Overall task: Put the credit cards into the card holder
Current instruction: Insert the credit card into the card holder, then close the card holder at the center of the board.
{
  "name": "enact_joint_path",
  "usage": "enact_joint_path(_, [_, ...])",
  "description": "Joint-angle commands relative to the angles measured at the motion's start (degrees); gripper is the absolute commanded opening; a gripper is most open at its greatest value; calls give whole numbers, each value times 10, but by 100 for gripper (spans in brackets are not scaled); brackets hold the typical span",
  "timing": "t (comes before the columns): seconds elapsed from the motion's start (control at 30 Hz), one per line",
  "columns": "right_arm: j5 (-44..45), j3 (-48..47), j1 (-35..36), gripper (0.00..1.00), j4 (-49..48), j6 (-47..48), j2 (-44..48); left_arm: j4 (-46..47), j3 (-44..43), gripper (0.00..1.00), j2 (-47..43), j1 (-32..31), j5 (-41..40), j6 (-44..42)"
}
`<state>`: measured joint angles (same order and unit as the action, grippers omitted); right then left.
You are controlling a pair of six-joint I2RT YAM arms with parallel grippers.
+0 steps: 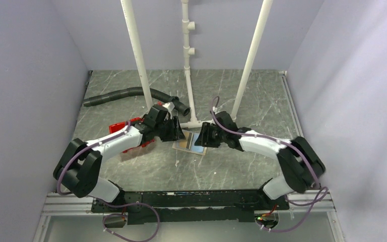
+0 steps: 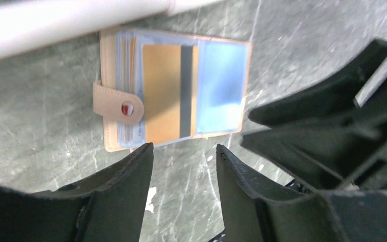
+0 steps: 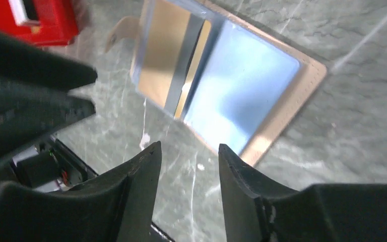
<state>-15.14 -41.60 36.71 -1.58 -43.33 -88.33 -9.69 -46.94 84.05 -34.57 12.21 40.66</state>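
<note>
Left gripper (image 2: 184, 151): jaws parted about halfway, with bare table (image 2: 181, 191) showing through the gap. It grips nothing and touches nothing.
Left fingers (image 2: 131, 176): black, with tips just short of the holder's near edge; a thin strip of table lies between tips and leather.
Right gripper (image 3: 189, 151): jaws parted by a similar gap, nothing between them, and only table visible through it. No contact is visible.
Right fingers (image 3: 242, 181): tips stop just short of the holder's near corner.
Holder (image 2: 221, 85): lies open and flat on the table, straight ahead of both pairs of jaws and between the two grippers in the top view. It has a tan rim and pale blue clear sleeves inside.
Card (image 2: 164, 93): gold-tan with a dark stripe down one side. It sits in the holder under a clear sleeve, just beyond the left jaws' gap. From the right wrist it lies ahead and left of the jaws.
Snap tab (image 2: 118, 103): tan with a red-and-white stud, folded in over the stacked sleeve edges ahead and left of the left jaws.
Grippers to each other: close, facing across the holder; each shows in the other's wrist view.
Red bin (image 3: 45, 20): far left of the right jaws, beyond the left gripper. It holds something pale, too cropped to name.
Pipe (image 2: 55, 22): white, crossing just beyond the holder's far edge.
</note>
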Motion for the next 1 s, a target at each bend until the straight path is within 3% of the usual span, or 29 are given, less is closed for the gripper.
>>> enact_joint_path(0.0, [27, -6, -22, 53, 169, 83, 102, -53, -50, 55, -15, 8, -9, -42])
enact_joint_path(0.2, [-42, 104, -91, 65, 45, -25, 155, -43, -72, 55, 46, 7, -36, -65])
enact_joint_path(0.3, [-78, 151, -110, 68, -83, -86, 133, -47, -85, 55, 68, 6, -66, -78])
enact_joint_path(0.43, [-105, 163, -119, 68, -175, -127, 75, -53, -94, 53, 98, 6, -90, -84])
enact_joint_path(0.53, [-111, 158, -118, 68, -199, -138, 46, -41, -84, 50, 107, 6, -93, -78])
enact_joint_path(0.77, [-96, 148, -110, 66, -222, -155, 6, -10, -58, 32, 121, 6, -82, -58])
enact_joint_path(0.97, [-100, 126, -81, 64, -262, -172, -21, 13, -33, 24, 113, 6, -50, -38])
